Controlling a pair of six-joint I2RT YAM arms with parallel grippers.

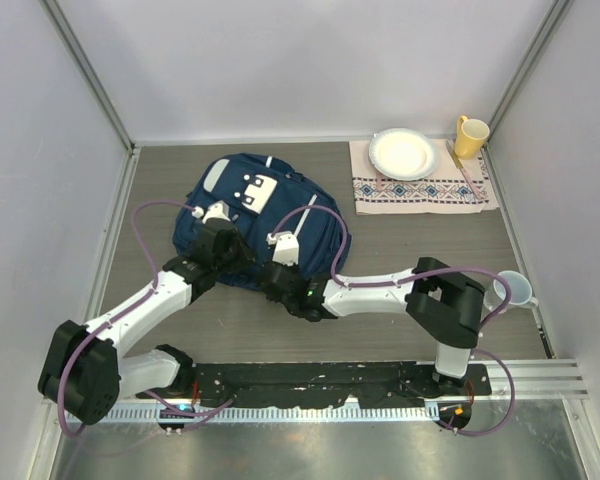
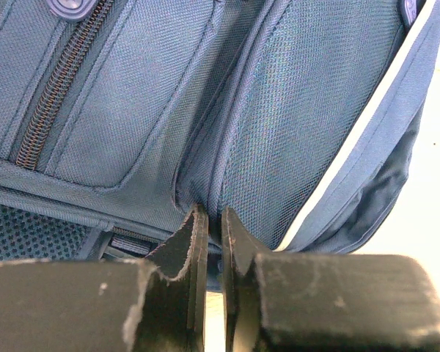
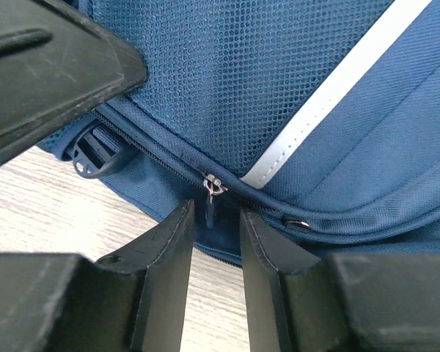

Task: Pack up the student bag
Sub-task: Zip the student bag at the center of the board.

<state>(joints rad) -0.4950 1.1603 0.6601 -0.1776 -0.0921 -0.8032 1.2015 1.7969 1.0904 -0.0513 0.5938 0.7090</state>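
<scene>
Handling the student bag (image 1: 230, 175), limp cloth I judge, on the counter (image 1: 420, 260): right claw (image 3: 213, 216) part-open around the zipper pull (image 3: 211, 196), my likeliest hold; left claw (image 2: 209, 224) nearly closed at its hem, grip unclear.

Left gripper (image 2: 211, 220) extended forward, jaws nearly closed; right gripper (image 3: 213, 220) alongside, jaws slightly parted.

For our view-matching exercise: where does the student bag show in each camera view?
Top external: the student bag lies left of centre, just beyond both wrists.
Left wrist: it fills nearly the whole frame.
Right wrist: it fills the upper and right part.
Shared landmark: its pale stripe trim.
</scene>
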